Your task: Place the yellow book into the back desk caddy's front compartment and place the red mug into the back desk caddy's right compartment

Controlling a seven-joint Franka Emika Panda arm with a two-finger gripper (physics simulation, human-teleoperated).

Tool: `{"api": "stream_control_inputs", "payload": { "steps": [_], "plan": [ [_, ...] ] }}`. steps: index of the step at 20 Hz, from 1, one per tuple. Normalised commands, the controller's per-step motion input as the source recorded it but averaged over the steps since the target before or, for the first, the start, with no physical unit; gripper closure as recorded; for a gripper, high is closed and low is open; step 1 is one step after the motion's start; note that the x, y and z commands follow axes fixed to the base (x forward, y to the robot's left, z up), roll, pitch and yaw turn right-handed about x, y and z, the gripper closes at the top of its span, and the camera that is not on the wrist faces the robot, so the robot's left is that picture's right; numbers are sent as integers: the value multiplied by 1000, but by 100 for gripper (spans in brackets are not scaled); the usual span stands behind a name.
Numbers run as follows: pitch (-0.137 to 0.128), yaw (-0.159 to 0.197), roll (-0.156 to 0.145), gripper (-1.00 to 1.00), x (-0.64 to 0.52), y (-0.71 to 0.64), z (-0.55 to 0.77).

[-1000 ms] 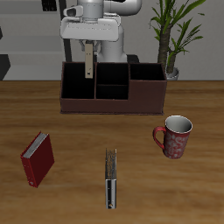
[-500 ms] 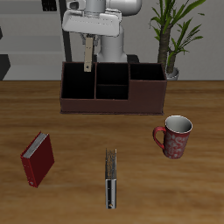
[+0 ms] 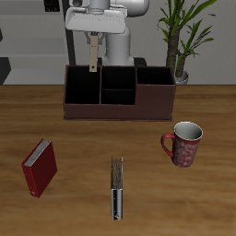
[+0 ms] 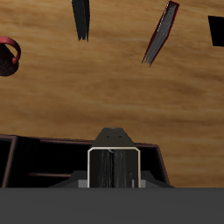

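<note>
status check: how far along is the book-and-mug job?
Nothing placed yet. In hand: the gripper holds the yellow book above the caddy, not yet in the front compartment. Left: drop the book in, then move the red mug, which stands on the table, to the right compartment.

Wooden table [image 3: 83,138] and the items resting on it.
The back desk caddy [image 3: 118,92] stands farthest back; nearer the front edge lie the red book [image 3: 39,168], an upright dark book [image 3: 116,187] and the red mug [image 3: 183,143].

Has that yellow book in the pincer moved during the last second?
Yes. The yellow book rose slightly; its lower end now hangs higher above the back desk caddy than before.
</note>
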Motion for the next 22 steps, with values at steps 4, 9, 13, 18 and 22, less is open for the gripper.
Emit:
{"api": "stream_control_inputs", "payload": {
  "steps": [4, 9, 13, 18, 22],
  "plan": [
    [4, 230, 26, 100, 97, 170, 5],
    [16, 197, 12, 100, 112, 199, 28],
    [8, 137, -3, 100, 22, 147, -75],
    [23, 144, 24, 100, -76, 213, -123],
    [21, 143, -1, 100, 0, 61, -67]
  ]
}}
